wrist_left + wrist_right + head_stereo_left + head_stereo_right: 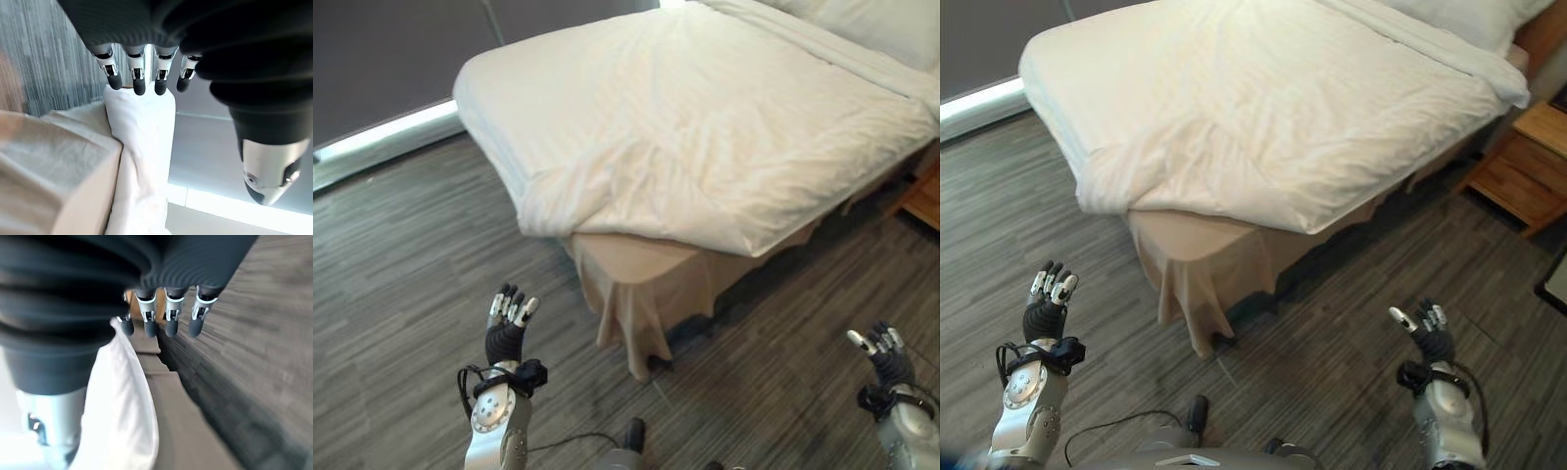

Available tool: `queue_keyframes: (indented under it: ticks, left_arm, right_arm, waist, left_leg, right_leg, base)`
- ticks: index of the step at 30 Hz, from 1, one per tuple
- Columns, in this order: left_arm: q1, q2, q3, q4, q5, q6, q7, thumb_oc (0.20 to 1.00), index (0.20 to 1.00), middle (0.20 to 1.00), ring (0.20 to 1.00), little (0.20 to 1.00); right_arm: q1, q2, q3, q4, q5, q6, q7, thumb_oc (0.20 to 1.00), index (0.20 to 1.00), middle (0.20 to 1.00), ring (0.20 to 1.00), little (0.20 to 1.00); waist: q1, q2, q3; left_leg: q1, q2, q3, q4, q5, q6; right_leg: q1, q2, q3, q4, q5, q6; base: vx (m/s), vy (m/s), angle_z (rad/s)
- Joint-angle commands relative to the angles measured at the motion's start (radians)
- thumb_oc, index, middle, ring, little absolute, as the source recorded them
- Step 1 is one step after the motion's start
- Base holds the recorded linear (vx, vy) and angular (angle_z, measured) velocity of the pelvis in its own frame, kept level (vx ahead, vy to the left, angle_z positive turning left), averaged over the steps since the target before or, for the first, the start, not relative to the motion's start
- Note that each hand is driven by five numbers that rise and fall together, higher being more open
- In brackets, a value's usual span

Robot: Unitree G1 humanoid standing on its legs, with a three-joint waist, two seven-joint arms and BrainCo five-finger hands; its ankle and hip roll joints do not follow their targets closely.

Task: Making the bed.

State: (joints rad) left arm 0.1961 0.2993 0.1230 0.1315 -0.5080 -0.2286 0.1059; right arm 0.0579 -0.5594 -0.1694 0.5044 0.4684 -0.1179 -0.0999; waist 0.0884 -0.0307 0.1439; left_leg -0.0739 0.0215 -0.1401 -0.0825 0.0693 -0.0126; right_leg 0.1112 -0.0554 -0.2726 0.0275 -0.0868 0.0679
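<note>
A white duvet (pixel 705 127) covers the bed, its near corner rumpled and pulled back. Under that corner the beige bed skirt (pixel 641 294) hangs bare to the floor. A white pillow (pixel 1469 15) lies at the head of the bed, far right. My left hand (pixel 506 328) is raised over the floor, short of the bed's near corner, open and holding nothing. My right hand (pixel 1427 333) is raised over the floor to the right of that corner, also open and empty. In the wrist views the left hand's fingers (pixel 139 81) and the right hand's fingers (pixel 171 318) stand straight, pointing toward the bed.
A wooden nightstand (pixel 1523 166) stands at the right beside the bed. Grey wood-grain floor (pixel 401 284) lies all round the near side. A dark wall with a bright strip (pixel 382 132) at its base runs along the far left.
</note>
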Motion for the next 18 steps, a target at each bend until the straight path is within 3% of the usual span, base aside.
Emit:
queue_keyframes:
  ticks: [1, 3, 4, 5, 7, 8, 10, 12, 13, 17, 18]
  left_arm:
    - [-0.021, 0.108, 0.022, -0.045, -0.056, -0.024, -0.022, 1.0, 1.0, 1.0, 1.0, 1.0]
    - [-0.007, 0.107, -0.001, -0.052, -0.077, -0.023, -0.031, 1.0, 1.0, 1.0, 1.0, 1.0]
    - [-0.008, 0.103, 0.004, -0.052, -0.077, -0.022, -0.031, 1.0, 1.0, 1.0, 1.0, 1.0]
    - [0.008, 0.12, -0.032, -0.054, -0.1, -0.022, -0.046, 1.0, 1.0, 1.0, 1.0, 1.0]
    - [0.021, 0.137, -0.052, -0.045, -0.114, -0.019, -0.063, 1.0, 1.0, 1.0, 1.0, 1.0]
    - [0.019, 0.133, -0.049, -0.045, -0.114, -0.019, -0.064, 1.0, 1.0, 1.0, 1.0, 1.0]
    - [0.02, 0.154, -0.082, 0.005, -0.115, -0.01, -0.071, 1.0, 1.0, 1.0, 1.0, 1.0]
    - [0.025, 0.158, -0.087, 0.033, -0.118, -0.005, -0.071, 1.0, 1.0, 1.0, 1.0, 1.0]
    - [0.038, 0.161, -0.099, 0.052, -0.123, 0.001, -0.076, 1.0, 1.0, 1.0, 1.0, 1.0]
    - [0.042, 0.162, -0.116, 0.074, -0.122, 0.005, -0.077, 1.0, 1.0, 1.0, 1.0, 1.0]
    - [0.051, 0.175, -0.134, 0.061, -0.119, 0.015, -0.082, 1.0, 1.0, 1.0, 1.0, 1.0]
  right_arm:
    - [-0.268, -0.168, 0.087, 0.128, -0.093, -0.008, -0.01, 1.0, 1.0, 1.0, 1.0, 1.0]
    - [-0.447, -0.239, 0.16, 0.228, -0.102, 0.003, -0.026, 1.0, 1.0, 1.0, 1.0, 1.0]
    - [-0.461, -0.242, 0.17, 0.239, -0.1, -0.001, -0.025, 1.0, 1.0, 1.0, 1.0, 1.0]
    - [-0.695, -0.34, 0.289, 0.392, -0.144, 0.015, -0.028, 1.0, 1.0, 1.0, 1.0, 1.0]
    - [-0.937, -0.401, 0.46, 0.521, -0.223, 0.025, -0.028, 1.0, 1.0, 1.0, 1.0, 1.0]
    - [-0.95, -0.401, 0.47, 0.528, -0.222, 0.024, -0.027, 1.0, 1.0, 1.0, 1.0, 1.0]
    - [-1.199, -0.411, 0.618, 0.659, -0.277, 0.035, -0.053, 1.0, 1.0, 1.0, 1.0, 1.0]
    - [-1.291, -0.421, 0.687, 0.687, -0.305, 0.04, -0.043, 1.0, 1.0, 1.0, 1.0, 1.0]
    - [-1.382, -0.42, 0.763, 0.728, -0.36, 0.048, -0.064, 1.0, 1.0, 1.0, 1.0, 1.0]
    - [-1.469, -0.417, 0.815, 0.771, -0.387, 0.055, -0.082, 1.0, 1.0, 1.0, 1.0, 1.0]
    - [-1.536, -0.439, 0.873, 0.818, -0.44, 0.07, -0.101, 1.0, 1.0, 1.0, 1.0, 1.0]
  waist:
    - [0.073, -0.052, -0.002]
    - [0.102, -0.06, 0.015]
    - [0.096, -0.058, 0.016]
    - [0.141, -0.072, 0.036]
    - [0.171, -0.08, 0.05]
    - [0.165, -0.077, 0.05]
    - [0.203, -0.09, 0.069]
    - [0.215, -0.092, 0.076]
    - [0.243, -0.1, 0.091]
    - [0.26, -0.101, 0.103]
    - [0.293, -0.1, 0.123]
  left_leg:
    - [0.033, -0.072, -0.058, 0.006, -0.022, 0.004]
    - [0.003, -0.08, -0.081, 0.011, -0.013, 0.002]
    - [0.001, -0.08, -0.083, 0.011, -0.013, 0.002]
    - [-0.021, -0.088, -0.108, 0.017, -0.008, -0.003]
    - [-0.051, -0.096, -0.135, 0.026, -0.003, -0.007]
    - [-0.056, -0.098, -0.136, 0.027, 0.001, -0.006]
    - [-0.094, -0.106, -0.167, 0.042, 0.007, -0.009]
    - [-0.11, -0.109, -0.18, 0.05, 0.008, -0.011]
    - [-0.126, -0.11, -0.194, 0.054, 0.007, -0.015]
    - [-0.143, -0.11, -0.21, 0.055, 0.012, -0.018]
    - [-0.181, -0.117, -0.234, 0.056, 0.024, -0.027]
  right_leg:
    - [-0.07, -0.081, 0.081, -0.063, 0.09, 0.065]
    - [-0.082, -0.082, 0.059, -0.057, 0.093, 0.065]
    - [-0.084, -0.082, 0.057, -0.057, 0.093, 0.065]
    - [-0.086, -0.08, 0.028, -0.058, 0.091, 0.063]
    - [-0.099, -0.078, -0.001, -0.058, 0.092, 0.062]
    - [-0.102, -0.079, -0.002, -0.059, 0.096, 0.063]
    - [-0.118, -0.076, -0.032, -0.061, 0.096, 0.062]
    - [-0.125, -0.075, -0.046, -0.059, 0.092, 0.061]
    - [-0.129, -0.072, -0.061, -0.058, 0.088, 0.059]
    - [-0.137, -0.07, -0.079, -0.064, 0.088, 0.058]
    - [-0.157, -0.066, -0.103, -0.071, 0.083, 0.054]
  base:
    - [-0.06, -0.002, 0.81]
    - [-0.06, -0.006, 0.47]
    - [-0.04, -0.025, 0.39]
    - [-0.04, -0.031, 0.46]
    - [-0.05, -0.019, 0.45]
    - [-0.03, 0.0, 0.42]
    - [-0.03, -0.022, 0.48]
    - [-0.01, -0.03, 0.34]
    - [-0.01, -0.026, 0.36]
    - [0.01, -0.035, 0.39]
    - [0.0, -0.035, 0.43]
